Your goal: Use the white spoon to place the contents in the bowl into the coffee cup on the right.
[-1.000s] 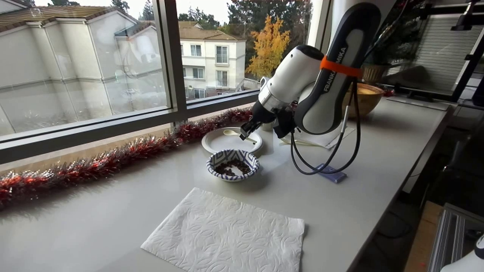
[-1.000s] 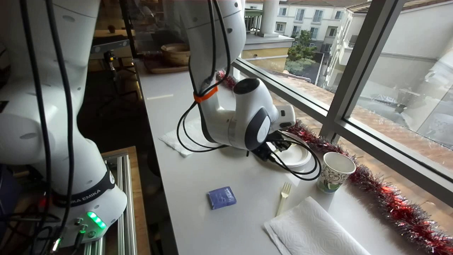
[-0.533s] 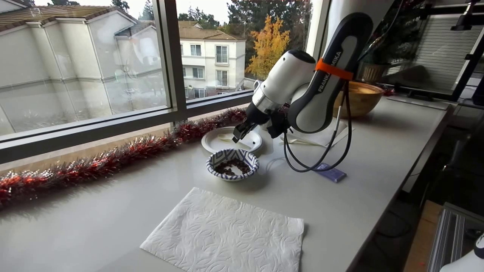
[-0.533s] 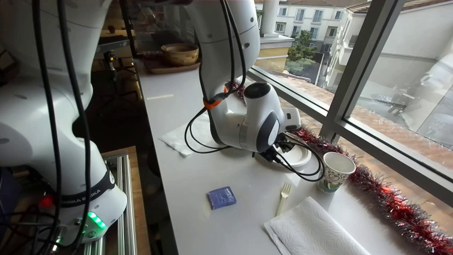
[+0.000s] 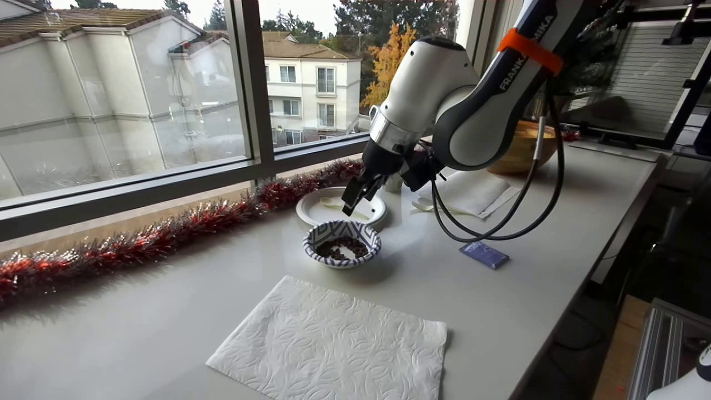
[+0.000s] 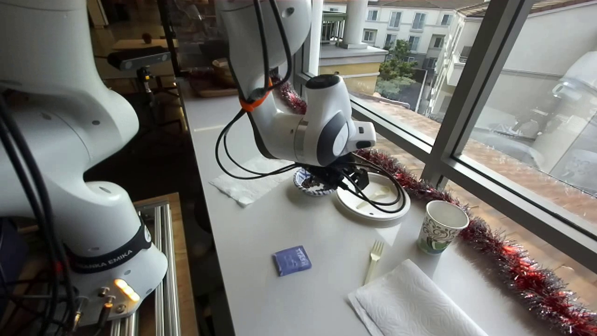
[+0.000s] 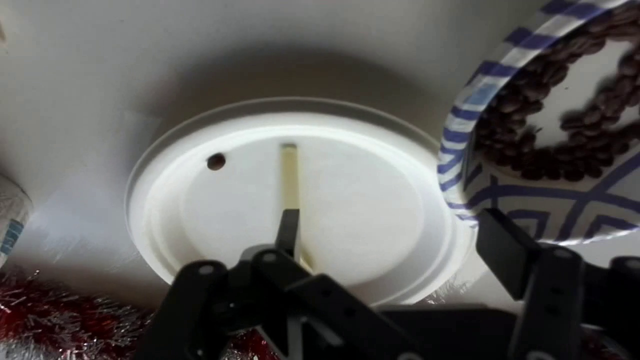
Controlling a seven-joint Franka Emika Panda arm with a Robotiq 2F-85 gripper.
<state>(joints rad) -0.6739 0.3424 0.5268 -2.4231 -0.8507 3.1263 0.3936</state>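
The white spoon point(image 7: 290, 175) lies on the white plate point(image 7: 360, 200), partly hidden by one finger in the wrist view. My gripper point(image 7: 391, 225) is open above the plate, its fingers wide apart and nothing held between them. One finger stands over the spoon's handle, the other near the edge of the bowl point(image 7: 460, 145). That bowl has blue and white stripes and sits beside the plate. Its contents, dark brown beans point(image 7: 585, 140), lie in a ring around its bottom. The patterned paper coffee cup point(image 6: 440, 228) stands upright on the plate's other side.
A single bean point(image 7: 216, 161) rests on the plate. A fork point(image 6: 374, 256) and a folded napkin point(image 6: 415, 298) lie near the cup, a blue packet point(image 6: 292, 260) farther off. Tinsel point(image 6: 513, 256) runs along the window. A paper towel point(image 5: 333, 339) spreads before the bowl.
My gripper has opened and let go of the spoon, which has dropped from a raised, slanted pose onto the plate. The arm dipped, then rose and drew back, uncovering the bowl in an exterior view.
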